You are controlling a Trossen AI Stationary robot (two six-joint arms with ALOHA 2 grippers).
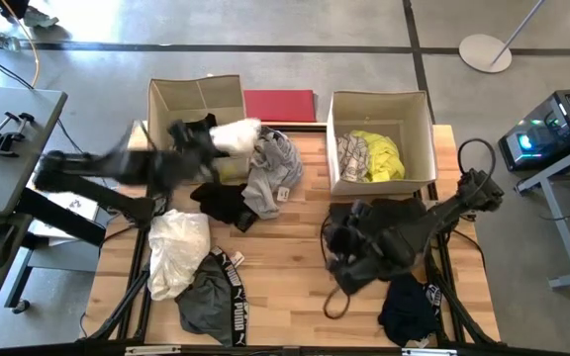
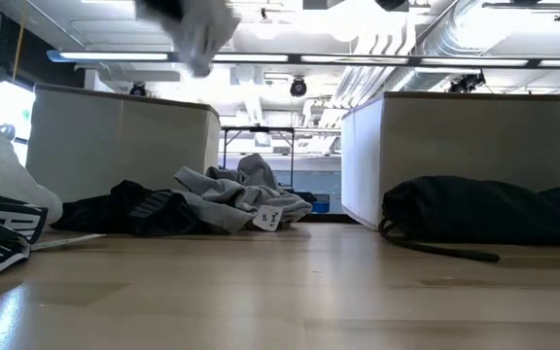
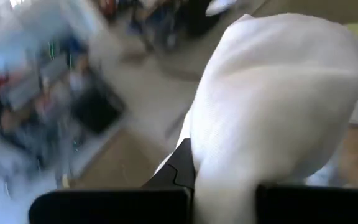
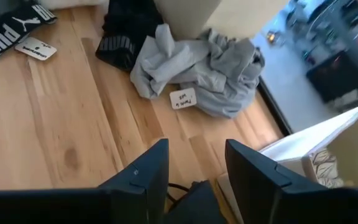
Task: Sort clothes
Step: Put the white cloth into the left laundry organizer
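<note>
My left gripper (image 1: 198,138) is shut on a cream-white garment (image 1: 236,133), high over the table by the near right corner of the left cardboard box (image 1: 196,99). The garment fills the middle and right of the left wrist view (image 3: 272,106) and shows blurred at the top of the low view (image 2: 202,34). My right gripper (image 4: 194,165) is open and empty, above the table's middle (image 1: 336,242), over the edge of a black garment (image 1: 389,247). A grey garment (image 1: 275,163), a black one (image 1: 221,203), another cream-white one (image 1: 178,247) and the grey PUMA one (image 1: 211,297) lie on the table. My left gripper pinches the cream-white garment between its two fingers, where a bunched part (image 3: 225,186) passes between them. The fingers point roughly toward the table's right. The rest of the garment bulges out beyond the fingers, lifted clear of the table.
The right cardboard box (image 1: 336,138) holds a neon yellow garment (image 1: 384,158) and a printed one (image 1: 352,156). A flat red board (image 1: 280,104) lies between the boxes at the far edge. Another black garment (image 1: 409,307) lies at the near right. Bare wood shows in the table's middle.
</note>
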